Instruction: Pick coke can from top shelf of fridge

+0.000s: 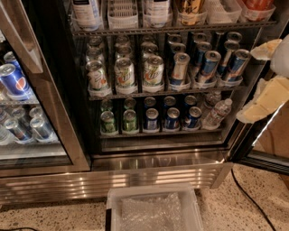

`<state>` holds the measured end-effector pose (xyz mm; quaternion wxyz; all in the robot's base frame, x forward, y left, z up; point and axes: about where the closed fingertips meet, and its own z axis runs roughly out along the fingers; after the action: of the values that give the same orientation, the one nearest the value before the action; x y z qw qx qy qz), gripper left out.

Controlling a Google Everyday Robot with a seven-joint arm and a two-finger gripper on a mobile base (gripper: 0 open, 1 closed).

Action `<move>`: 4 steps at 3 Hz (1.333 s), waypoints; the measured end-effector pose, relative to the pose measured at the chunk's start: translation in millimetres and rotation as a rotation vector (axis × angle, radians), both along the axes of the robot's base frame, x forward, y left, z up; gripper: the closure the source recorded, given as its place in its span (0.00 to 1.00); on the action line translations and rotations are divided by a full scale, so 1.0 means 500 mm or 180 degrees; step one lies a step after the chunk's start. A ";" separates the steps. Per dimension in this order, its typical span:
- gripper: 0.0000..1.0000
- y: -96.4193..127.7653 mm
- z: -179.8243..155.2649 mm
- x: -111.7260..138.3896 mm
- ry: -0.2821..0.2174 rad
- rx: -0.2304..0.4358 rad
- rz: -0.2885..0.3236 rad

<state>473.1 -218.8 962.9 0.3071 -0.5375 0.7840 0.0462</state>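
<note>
- One gripper (267, 92) is hovering at the right edge, beside the fridge (158, 173); open or closed, I cannot tell;
- green cans (125, 72) and blue cans (208, 63) are crowding the lower racks (135, 95);
- coke can (258, 3) is sitting in a clear bin (253, 16) on the top shelf (180, 30), far right, mostly cropped; likely light, slick, dentable; gripping above the bin wall is looking safest.

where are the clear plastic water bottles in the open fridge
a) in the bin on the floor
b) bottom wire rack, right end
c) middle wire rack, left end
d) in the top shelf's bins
b: the clear plastic water bottles sit at the right end of the dark bottom wire rack, next to the blue-and-silver cans. The robot's cream-coloured gripper is at the right edge of the view, level with the lower racks.
</note>
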 end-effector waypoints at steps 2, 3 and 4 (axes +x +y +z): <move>0.00 0.012 0.033 0.022 -0.0201 0.0274 -0.0112; 0.00 0.009 0.023 0.042 -0.0274 0.0434 -0.0236; 0.00 0.008 0.020 0.095 -0.0505 0.0785 -0.0440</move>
<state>520.5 -215.0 972.7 0.4343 -0.4424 0.7808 0.0783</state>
